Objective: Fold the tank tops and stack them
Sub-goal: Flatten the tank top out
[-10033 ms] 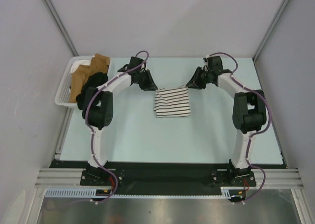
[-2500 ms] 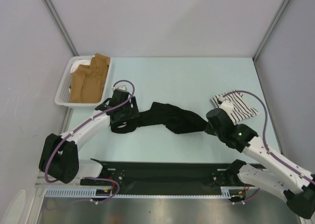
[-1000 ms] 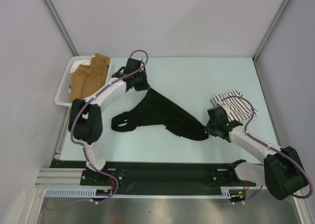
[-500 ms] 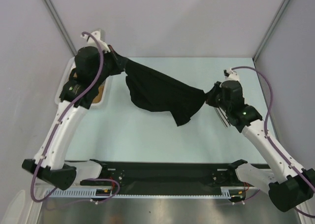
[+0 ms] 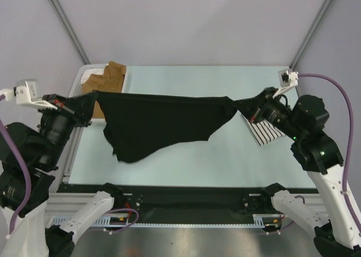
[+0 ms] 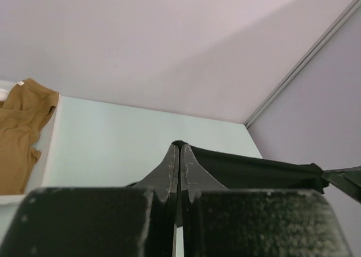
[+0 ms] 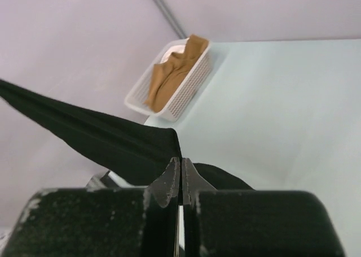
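**Item 1. Black top**: plain black, soft, no pattern. It is spread across the middle of the top view, its upper edge pulled into a near-straight line from left to right. The lower part hangs in a slack, uneven drape toward the lower left, over the pale table. No print or label shows on it.

**Item 2. Striped top**: white with thin black stripes, lying on the table at the right of the frame, partly hidden under my right arm.

**Item 3. My left gripper**: fingers pressed together, pinching the black top's left corner.

**Item 4. My right gripper**: fingers likewise clamped on the right corner of the black top.

**Item 5. Basket**: white, slotted walls, at the upper left. It holds brown cloth. In the left wrist view a small pale tag shows at the cloth's top edge, too small to read.
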`<state>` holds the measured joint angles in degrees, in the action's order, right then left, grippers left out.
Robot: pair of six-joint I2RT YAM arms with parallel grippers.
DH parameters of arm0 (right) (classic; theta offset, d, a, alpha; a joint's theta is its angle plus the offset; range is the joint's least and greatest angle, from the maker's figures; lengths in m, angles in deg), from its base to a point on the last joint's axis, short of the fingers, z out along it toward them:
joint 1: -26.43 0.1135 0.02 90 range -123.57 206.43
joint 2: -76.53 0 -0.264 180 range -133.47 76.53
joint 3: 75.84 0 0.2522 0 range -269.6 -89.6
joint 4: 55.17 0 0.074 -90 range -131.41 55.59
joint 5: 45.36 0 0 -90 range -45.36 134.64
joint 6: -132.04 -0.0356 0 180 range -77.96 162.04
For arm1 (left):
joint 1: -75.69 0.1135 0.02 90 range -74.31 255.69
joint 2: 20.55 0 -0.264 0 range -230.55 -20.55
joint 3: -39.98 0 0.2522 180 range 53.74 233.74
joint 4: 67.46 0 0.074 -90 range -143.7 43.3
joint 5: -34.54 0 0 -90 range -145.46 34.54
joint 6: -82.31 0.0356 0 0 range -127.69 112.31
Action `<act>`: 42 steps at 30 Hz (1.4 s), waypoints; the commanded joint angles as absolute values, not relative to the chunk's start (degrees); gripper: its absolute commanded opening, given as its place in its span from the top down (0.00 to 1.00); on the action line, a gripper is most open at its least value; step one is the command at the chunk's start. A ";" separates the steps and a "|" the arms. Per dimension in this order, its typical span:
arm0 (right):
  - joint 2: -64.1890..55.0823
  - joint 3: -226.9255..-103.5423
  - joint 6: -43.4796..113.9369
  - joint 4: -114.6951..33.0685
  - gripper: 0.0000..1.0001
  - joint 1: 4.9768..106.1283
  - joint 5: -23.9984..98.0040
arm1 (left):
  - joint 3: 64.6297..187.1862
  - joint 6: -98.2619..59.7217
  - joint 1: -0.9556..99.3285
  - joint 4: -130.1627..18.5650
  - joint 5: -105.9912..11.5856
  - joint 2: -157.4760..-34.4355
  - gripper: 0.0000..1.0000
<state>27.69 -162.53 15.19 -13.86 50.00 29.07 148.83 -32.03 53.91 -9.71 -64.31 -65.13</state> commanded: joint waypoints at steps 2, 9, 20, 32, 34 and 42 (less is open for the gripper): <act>29.95 -165.44 15.33 -1.61 0.99 49.28 25.13 | 147.52 -31.07 54.33 -5.71 -69.17 -62.04 0.99; 21.80 -162.04 14.98 -1.57 1.00 45.33 21.49 | 135.70 -33.79 54.33 -9.30 -67.33 -65.89 0.99; -14.32 -168.47 11.63 -24.52 1.00 31.10 11.68 | 119.21 -39.68 60.38 -37.92 -64.79 -95.32 1.00; -38.28 -186.48 7.06 -31.65 0.03 27.30 18.53 | 161.69 -36.00 63.21 -24.67 -66.46 -128.60 0.00; -31.78 -177.47 7.24 -31.65 0.30 27.48 19.07 | 151.86 -35.90 62.94 -27.58 -65.40 -123.41 0.00; -9.54 -147.46 10.66 -28.24 0.44 33.19 27.58 | 116.01 -39.85 57.68 -31.81 -60.83 -93.35 0.02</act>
<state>-15.98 -154.04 8.07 -29.81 30.70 21.88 123.91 -38.34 60.53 -30.23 -62.99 -101.65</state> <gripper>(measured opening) 0.558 0.982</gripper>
